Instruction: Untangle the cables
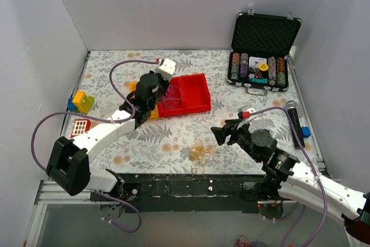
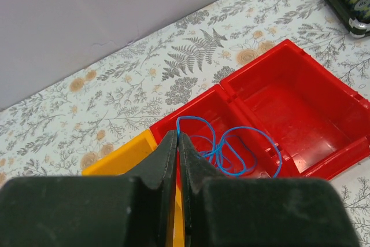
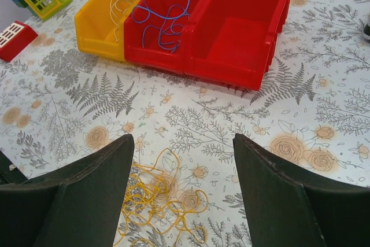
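Here, left claw [image 2: 177, 138] pinched shut on the blue cable [image 2: 231, 153] above a red bin [image 2: 202, 105]; right claw [image 3: 184, 140] wide open, empty, over the yellow cables [image 3: 156, 201] on the counter [image 3: 324, 85].

Cables [image 2: 230, 155] in bin [image 2: 193, 103], tangle [image 3: 165, 198] before it

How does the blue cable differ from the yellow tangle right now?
The blue cable is pinched in the shut left gripper and dangles into a red bin. The yellow tangle lies loose on the table, ungripped, just ahead of the open right gripper. Blue makes a few open loops; yellow is a denser knot. Both are thin looping wire.
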